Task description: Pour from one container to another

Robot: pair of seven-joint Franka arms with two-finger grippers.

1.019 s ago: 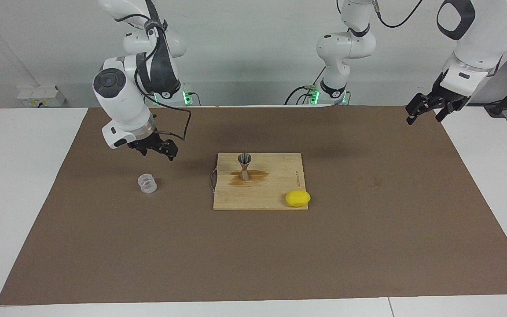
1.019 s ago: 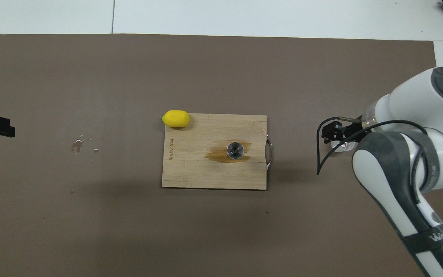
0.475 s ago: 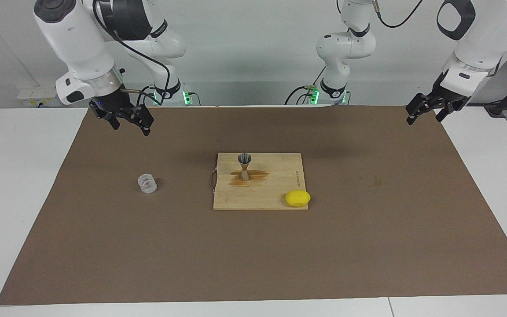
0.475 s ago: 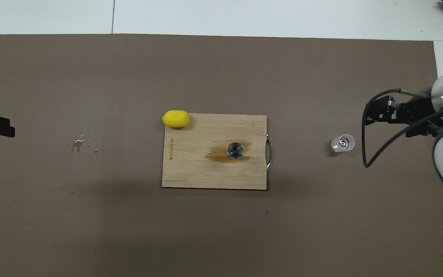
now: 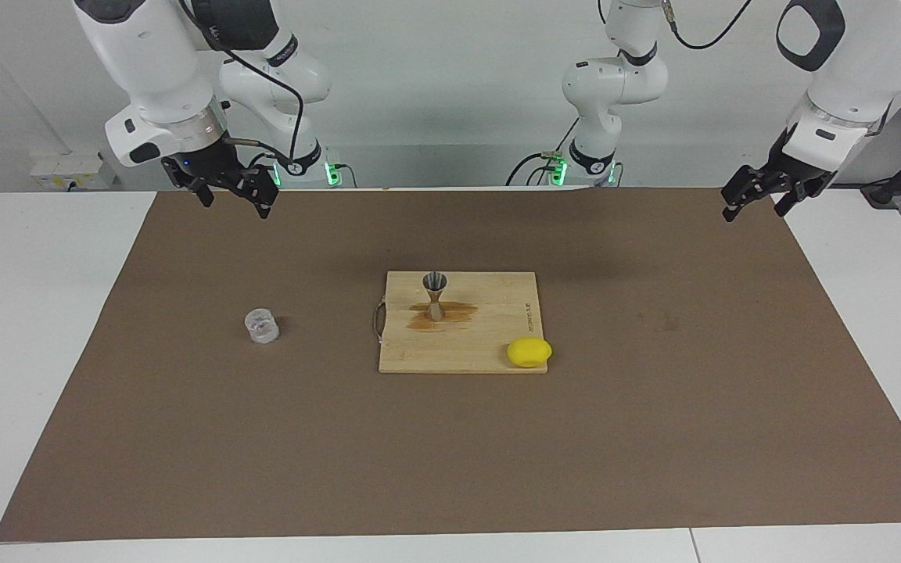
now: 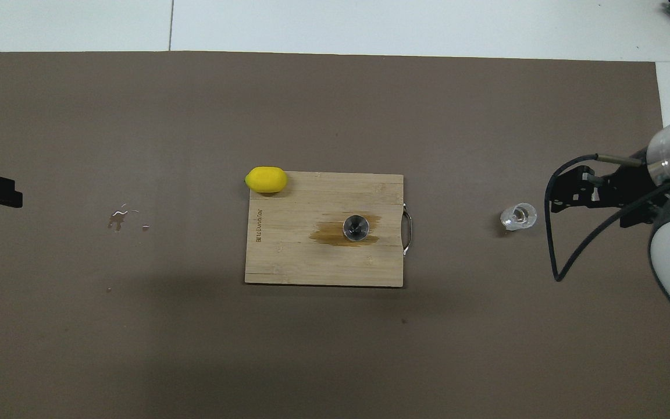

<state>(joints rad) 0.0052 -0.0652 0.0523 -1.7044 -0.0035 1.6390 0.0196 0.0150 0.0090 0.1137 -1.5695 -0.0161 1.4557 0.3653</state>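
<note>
Left gripper (image 5: 755,201) mostly cut off overhead, raised, open, empty, waiting, right gripper (image 5: 231,196) raised, open, empty, clear cup (image 5: 261,326) below it, jigger (image 5: 435,295) well apart

Clear plastic cup (image 5: 262,326); shiny metal jigger (image 5: 435,295); wooden board (image 5: 489,336).

A wooden cutting board (image 5: 482,344) with a brown wet stain (image 6: 335,234) lies mid-desk on a brown mat (image 5: 654,438), a yellow lemon (image 5: 529,353) at its corner, droplets (image 6: 121,217) toward the left arm's end
</note>
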